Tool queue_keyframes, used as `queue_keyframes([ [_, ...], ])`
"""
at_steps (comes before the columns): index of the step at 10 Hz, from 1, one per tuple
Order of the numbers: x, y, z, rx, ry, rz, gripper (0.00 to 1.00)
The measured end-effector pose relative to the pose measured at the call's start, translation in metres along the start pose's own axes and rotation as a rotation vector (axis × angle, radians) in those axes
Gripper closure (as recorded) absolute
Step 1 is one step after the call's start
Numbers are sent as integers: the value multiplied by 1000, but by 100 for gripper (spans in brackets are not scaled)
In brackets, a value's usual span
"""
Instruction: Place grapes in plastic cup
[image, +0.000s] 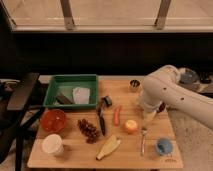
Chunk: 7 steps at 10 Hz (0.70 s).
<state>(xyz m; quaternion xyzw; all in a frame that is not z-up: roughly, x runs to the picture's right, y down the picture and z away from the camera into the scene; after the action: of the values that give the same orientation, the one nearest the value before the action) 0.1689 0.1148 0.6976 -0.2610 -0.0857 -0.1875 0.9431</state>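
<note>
The grapes (89, 131), a dark reddish-brown bunch, lie on the wooden table (75, 155) left of centre, near the front. The plastic cup (163, 146), small and light blue, stands upright at the table's front right corner. My white arm (165, 90) reaches in from the right over the table's right side. My gripper (149, 116) hangs at its end, just right of the orange carrot (117, 115), well apart from both the grapes and the cup. It holds nothing that I can see.
A green tray (52, 92) sits at the back left, with a red bowl (53, 120) and a white mug (52, 144) in front of it. A black tool (103, 115), banana (109, 147), orange fruit (131, 126), fork (143, 141) and metal cup (134, 84) lie around. A black chair (20, 97) stands to the left.
</note>
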Motion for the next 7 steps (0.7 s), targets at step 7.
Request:
queue_keyframes([
  [7,-113,-41,12,5,-213,-287,35],
])
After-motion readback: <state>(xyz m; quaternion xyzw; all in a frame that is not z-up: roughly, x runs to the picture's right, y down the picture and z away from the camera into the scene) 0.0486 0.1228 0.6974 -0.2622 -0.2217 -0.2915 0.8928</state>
